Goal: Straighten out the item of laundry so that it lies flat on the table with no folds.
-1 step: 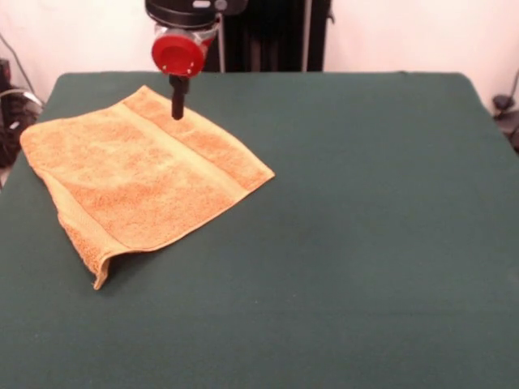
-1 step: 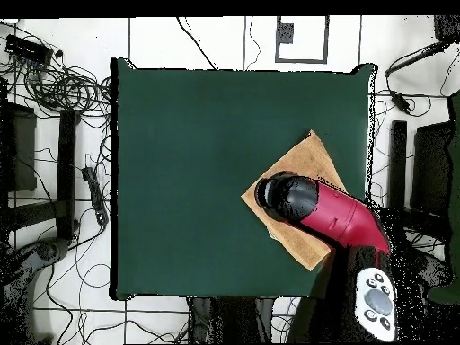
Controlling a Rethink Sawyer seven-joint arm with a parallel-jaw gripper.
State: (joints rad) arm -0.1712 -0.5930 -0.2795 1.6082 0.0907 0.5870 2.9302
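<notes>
My tool [image 1: 178,109] hangs well above the orange-tan terry-cloth towel [image 1: 138,182], over its far corner by the woven band; it's not touching. Tips look pressed together, nothing gripped. Below the tool the towel spreads over the dark green felt table [image 1: 349,243], its nearest corner curled up.

One camera sits across the desk [image 1: 365,243], fairly close and angled down toward the arm, cropping the near edge. The other hangs high above, looking straight down, taking in the whole desk [image 2: 198,162] plus surrounding floor and cables. Both share the green desktop, turned half round between them.
</notes>
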